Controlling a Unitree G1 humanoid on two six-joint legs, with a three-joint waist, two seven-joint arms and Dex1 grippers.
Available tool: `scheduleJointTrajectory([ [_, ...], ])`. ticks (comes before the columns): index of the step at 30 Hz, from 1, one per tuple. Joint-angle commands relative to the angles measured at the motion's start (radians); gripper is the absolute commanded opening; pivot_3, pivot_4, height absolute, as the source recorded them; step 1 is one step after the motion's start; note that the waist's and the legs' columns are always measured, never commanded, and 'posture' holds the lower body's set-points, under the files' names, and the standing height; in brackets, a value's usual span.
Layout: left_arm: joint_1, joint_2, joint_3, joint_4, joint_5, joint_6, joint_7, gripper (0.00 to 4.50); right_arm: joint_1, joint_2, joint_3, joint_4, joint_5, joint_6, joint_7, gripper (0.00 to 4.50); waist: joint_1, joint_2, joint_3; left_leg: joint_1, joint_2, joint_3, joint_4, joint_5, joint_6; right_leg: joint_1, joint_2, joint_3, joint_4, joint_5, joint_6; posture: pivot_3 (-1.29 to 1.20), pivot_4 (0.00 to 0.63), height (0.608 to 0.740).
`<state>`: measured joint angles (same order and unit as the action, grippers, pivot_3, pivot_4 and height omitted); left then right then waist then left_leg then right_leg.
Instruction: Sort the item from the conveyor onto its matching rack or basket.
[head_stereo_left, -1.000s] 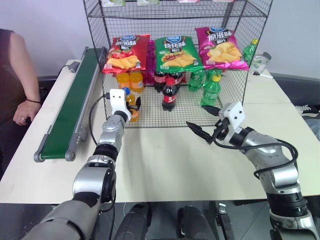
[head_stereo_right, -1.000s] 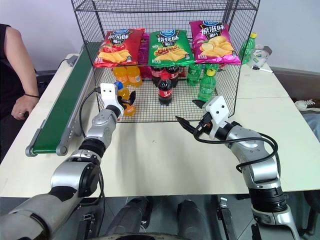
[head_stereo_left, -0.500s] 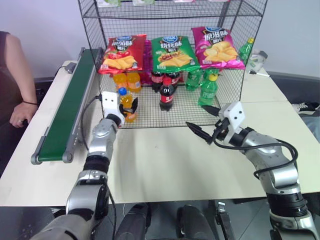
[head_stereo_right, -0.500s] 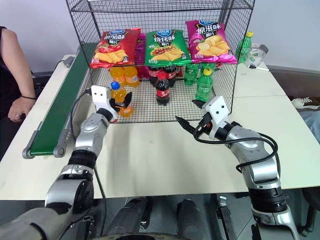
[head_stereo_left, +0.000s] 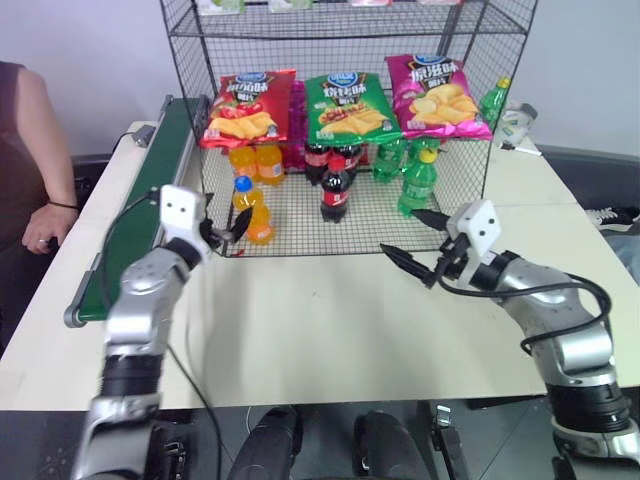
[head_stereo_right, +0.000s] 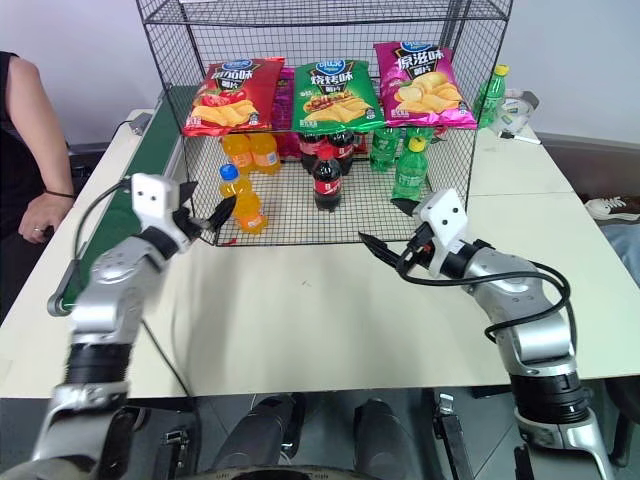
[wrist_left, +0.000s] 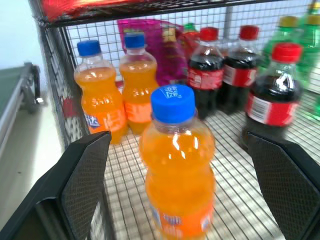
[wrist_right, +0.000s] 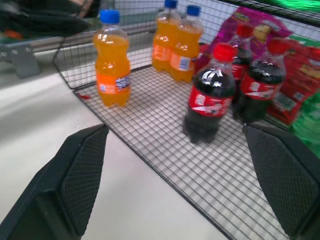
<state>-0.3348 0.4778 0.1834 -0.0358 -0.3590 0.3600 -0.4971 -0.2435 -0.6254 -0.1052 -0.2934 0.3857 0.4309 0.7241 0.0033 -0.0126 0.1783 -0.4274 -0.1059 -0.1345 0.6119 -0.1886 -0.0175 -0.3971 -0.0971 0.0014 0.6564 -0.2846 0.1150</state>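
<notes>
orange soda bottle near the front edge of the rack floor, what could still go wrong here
The orange soda bottle stands alone near the front edge of the rack floor, apart from the two orange bottles behind it. The left tool is open right in front of it, so a stray sideways swing could tip it, perhaps out onto the table. The wire mesh floor gives it an uneven footing, so a bump to the rack might topple it too.

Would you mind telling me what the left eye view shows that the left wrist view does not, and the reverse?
Only the left eye view: a person's arm and the right gripper, open. Only the left wrist view: the blue cap's printed top, close up between the open left gripper's fingers. Both: the orange soda bottle standing on the rack floor, two more orange bottles, and cola bottles.
</notes>
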Motion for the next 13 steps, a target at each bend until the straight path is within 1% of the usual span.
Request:
scheduleJointTrajectory([
  [1,0.048,0.07,0.064,-0.114,-0.078,0.09,-0.06,4.48,0.015,-0.031,-0.067,-0.021,0.039,0.009,0.021,4.5,0.002,0.0,0.0,0.0,0.0,0.0,0.0,0.0,0.0,0.0,0.0,0.0,0.0,0.0,0.0,0.0,0.15,0.74],
  [4,0.142,0.15,0.13,-0.171,-0.129,0.153,-0.121,4.48,0.05,-0.084,-0.124,-0.001,0.059,0.033,0.058,4.5,0.007,0.0,0.0,0.001,0.0,0.0,0.0,0.0,0.0,0.001,0.0,0.001,0.0,0.0,0.0,0.0,0.15,0.74],
  [6,0.19,0.181,0.159,-0.196,-0.147,0.173,-0.136,4.48,0.068,-0.114,-0.15,0.019,0.058,0.031,0.077,4.5,0.008,0.0,0.0,0.0,0.0,0.0,0.0,-0.001,0.001,0.001,-0.001,0.001,-0.001,-0.001,-0.002,0.0,0.15,0.74],
  [9,0.219,0.192,0.166,-0.214,-0.147,0.179,-0.131,4.48,0.072,-0.127,-0.162,0.038,0.065,0.024,0.085,4.5,0.01,0.0,0.0,0.0,0.001,0.0,0.0,-0.001,0.001,0.001,-0.001,0.002,-0.003,-0.002,-0.003,0.0,0.15,0.74],
  [13,0.226,0.182,0.172,-0.233,-0.156,0.191,-0.12,4.48,0.072,-0.128,-0.163,0.039,0.06,0.025,0.087,4.5,0.01,0.0,0.0,0.0,0.001,0.0,0.0,-0.001,0.001,0.002,-0.001,0.001,-0.003,-0.002,-0.004,0.0,0.15,0.74],
])
